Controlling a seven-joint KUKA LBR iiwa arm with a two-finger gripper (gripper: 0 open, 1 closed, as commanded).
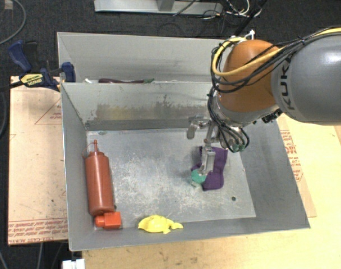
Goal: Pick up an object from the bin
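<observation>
Three main loose things on the floor of the grey bin (159, 167), well apart from one another. Arm (319, 83) comes in from the right, orange wrist cover (249, 74) with cables looped over it sits above the bin's right half. Gripper (207, 160) is down low in the right-centre of the floor, right at a purple thing (217, 175), soft-looking, elongated, lying roughly near-to-far. One grey metal part of the gripper runs along the purple thing's left edge and looks to be touching it; a small teal piece (198, 177) sits at the near-left end, just beside the gripper tip. Can't say if teal is part of the purple thing or separate. Open or closed: can't tell from this angle, the wrist and the purple thing hide the rest, so no call on whether it has a hold. Purple thing looks to be resting on the floor. Along the left wall lies a reddish-brown squeeze bottle (99, 181), nozzle toward the far side, orange block (109, 221) touching its near end. Near front wall, about mid-width, a crumpled yellow thing (158, 224), just right of the orange block, not touching it
</observation>
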